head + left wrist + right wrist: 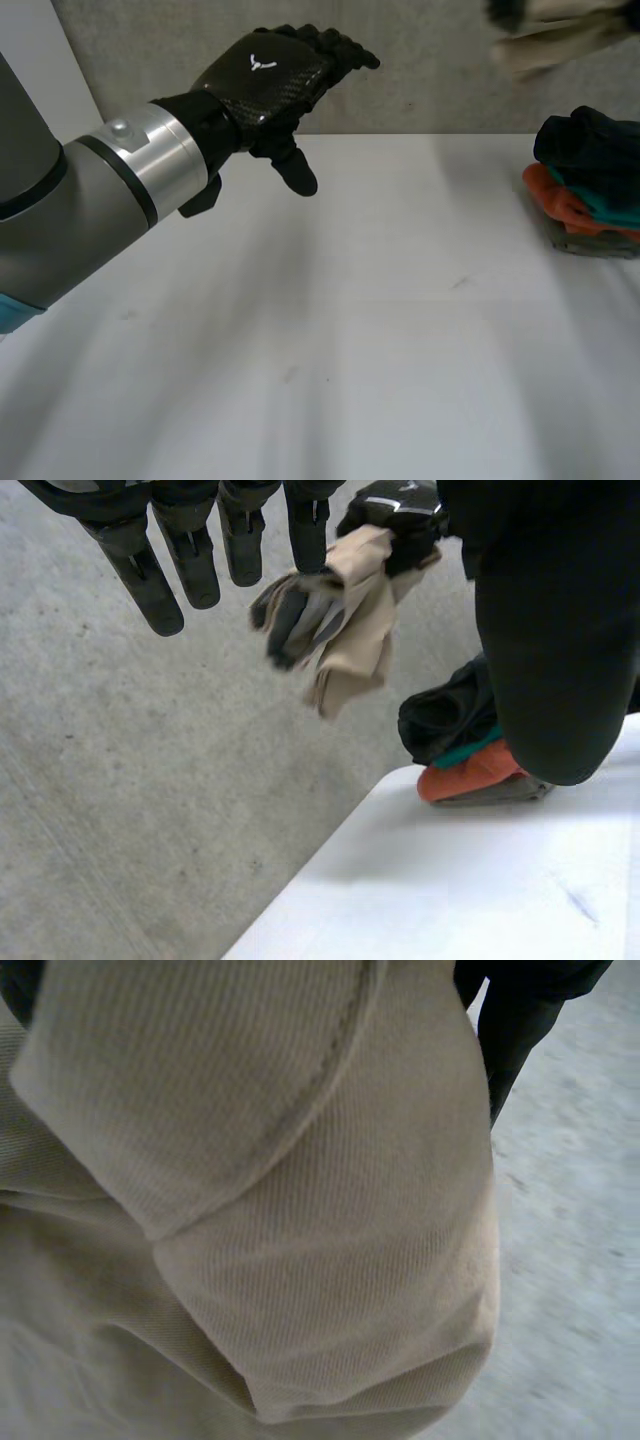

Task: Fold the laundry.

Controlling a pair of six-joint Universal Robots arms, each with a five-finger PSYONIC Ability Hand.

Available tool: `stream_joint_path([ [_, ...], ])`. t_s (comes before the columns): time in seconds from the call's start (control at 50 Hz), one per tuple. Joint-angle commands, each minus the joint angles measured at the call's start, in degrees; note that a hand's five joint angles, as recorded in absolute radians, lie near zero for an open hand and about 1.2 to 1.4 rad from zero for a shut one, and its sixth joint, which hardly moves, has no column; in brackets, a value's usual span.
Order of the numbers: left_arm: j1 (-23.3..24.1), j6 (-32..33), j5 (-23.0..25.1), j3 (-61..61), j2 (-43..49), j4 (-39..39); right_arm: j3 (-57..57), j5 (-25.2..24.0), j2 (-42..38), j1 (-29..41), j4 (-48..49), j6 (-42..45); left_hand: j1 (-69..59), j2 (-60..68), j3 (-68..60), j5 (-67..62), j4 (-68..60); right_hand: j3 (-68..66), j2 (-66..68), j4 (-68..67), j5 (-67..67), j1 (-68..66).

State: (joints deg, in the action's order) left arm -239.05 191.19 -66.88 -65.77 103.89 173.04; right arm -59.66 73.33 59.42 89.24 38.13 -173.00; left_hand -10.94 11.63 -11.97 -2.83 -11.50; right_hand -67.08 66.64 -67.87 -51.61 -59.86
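Observation:
My left hand point(265, 80) hovers above the far left of the white table point(350, 330), fingers straight and spread, holding nothing; its fingers point(190, 550) hang over the grey floor in its wrist view. My right hand point(400, 510) is raised beyond the table's far edge, curled round a bunched beige garment point(350, 630) that dangles from it in the air. The same garment point(560, 40) shows blurred at the far right in the head view. Close to the right wrist camera, the beige cloth point(250, 1210) covers the palm, with a dark finger point(510, 1020) beside it.
A stack of folded clothes point(590, 190), dark on top, then teal, orange and grey, sits at the table's far right edge, also seen as the stack point(470, 760) at the table's corner. Grey floor point(150, 780) lies beyond the table.

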Motion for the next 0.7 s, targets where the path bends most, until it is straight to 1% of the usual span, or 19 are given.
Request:
stream_joint_path([
  [0.02, -0.01, 0.06, 0.17, -2.43, 0.17, 0.02, 2.62, -12.32, -5.63, -13.46, 0.11, -6.82, -1.97, 1.27, -0.94, -0.07, -1.4, -12.92, 13.36, -12.13, -18.39, -20.14],
  [0.06, -0.01, 0.06, 0.25, -2.79, 0.17, 0.02, 2.88, -15.21, -7.12, -15.57, 0.11, -7.96, -1.97, 1.27, -0.94, -0.07, -1.4, -12.92, 13.36, -12.13, -18.39, -20.14],
  [0.08, -0.01, 0.06, 0.25, -2.96, 0.26, 0.11, 2.8, -17.41, -8.96, -17.76, 0.11, -8.92, -1.97, 1.27, -0.94, -0.07, -1.4, -12.92, 13.36, -12.13, -18.39, -20.14],
  [0.14, -0.1, -0.02, 0.17, -3.05, 0.35, 0.19, 2.45, -21.11, -12.13, -20.24, 0.19, -9.9, -1.97, 1.27, -0.94, -0.07, -1.4, -12.92, 13.36, -12.13, -18.39, -20.14],
  [0.16, -0.1, -0.02, 0.17, -3.14, 0.44, 0.2, 2.36, -24.17, -14.57, -21.2, 0.45, -10.07, -1.97, 1.27, -0.94, -0.07, -1.4, -12.92, 13.36, -12.13, -18.39, -20.14],
  [0.22, -0.01, -0.02, 0.17, -3.31, 0.7, 0.2, 1.48, -29.27, -18.62, -21.91, 0.81, -9.46, -1.97, 1.27, -0.94, -0.07, -1.4, -12.92, 13.36, -12.13, -18.39, -20.14],
  [0.28, 0.16, -0.02, 0.17, -3.32, 0.96, 0.28, 0.43, -31.22, -20.13, -22.44, 0.9, -9.2, -1.97, 1.28, -0.94, -0.07, -1.4, -12.92, 13.36, -12.13, -18.39, -20.14],
  [0.32, 0.34, 0.06, 0.17, -3.32, 1.05, 0.28, -0.8, -31.05, -20.14, -23.23, 1.16, -8.85, -2.13, 1.44, -1.11, -0.24, -1.57, -12.92, 13.36, -12.13, -18.39, -20.14],
  [0.34, 0.34, 0.06, 0.17, -3.32, 1.05, 0.28, -1.16, -30.88, -19.79, -23.49, 1.16, -8.76, -2.13, 1.44, -1.11, -0.24, -1.57, 1.51, -1.07, 2.29, -3.97, -5.71],
  [0.36, 0.43, 0.06, 0.17, -3.23, 1.05, 0.37, -1.51, -30.35, -19.18, -23.76, 0.55, -8.76, -2.13, 1.44, -1.11, -0.24, -1.57, 39.62, -39.19, 40.41, 34.15, 32.4],
  [0.38, 0.43, 0.15, 0.17, -3.23, 1.05, 0.37, -1.6, -29.91, -18.56, -23.85, 0.28, -8.76, -2.13, 1.44, -1.11, -0.24, -1.57, 54.66, -54.22, 55.44, 49.18, 47.44],
  [0.4, 0.43, 0.24, 0.17, -3.14, 1.05, 0.37, -1.86, -29.21, -17.77, -23.85, 0.02, -8.84, -2.13, 1.44, -1.11, -0.24, -1.57, 57.08, -56.64, 57.87, 51.61, 49.86],
  [0.48, 0.52, 0.24, 0.17, -2.79, 0.88, 0.37, -3.0, -25.17, -12.76, -23.93, -3.05, -8.84, -2.13, 1.44, -1.11, -0.24, -1.57, 57.08, -56.64, 57.87, 51.61, 49.86],
  [0.52, 0.52, 0.06, 0.17, -2.53, 0.7, 0.37, -3.27, -23.59, -9.44, -24.11, -6.99, -8.76, -1.97, 1.28, -0.94, -0.07, -1.4, 57.08, -56.64, 57.87, 51.61, 49.86],
  [0.56, 0.6, -0.02, 0.17, -2.44, 0.53, 0.37, -3.18, -22.97, -7.23, -24.28, -10.08, -8.67, -2.13, 1.44, -1.11, -0.24, -1.57, 57.08, -56.64, 57.87, 51.61, 49.86],
  [0.6, 0.95, -0.02, 0.17, -2.44, 0.35, 0.37, -3.27, -22.35, -3.89, -25.51, -15.35, -8.49, -1.97, 1.27, -0.94, -0.07, -1.4, 57.08, -56.64, 57.87, 51.61, 49.86],
  [0.7, 2.36, -0.02, 0.08, -2.44, 0.0, 0.37, -3.01, -22.09, 1.83, -29.82, -26.77, -6.21, -1.8, 1.11, -0.77, 0.1, -1.23, 57.08, -56.64, 57.87, 51.61, 49.86],
])
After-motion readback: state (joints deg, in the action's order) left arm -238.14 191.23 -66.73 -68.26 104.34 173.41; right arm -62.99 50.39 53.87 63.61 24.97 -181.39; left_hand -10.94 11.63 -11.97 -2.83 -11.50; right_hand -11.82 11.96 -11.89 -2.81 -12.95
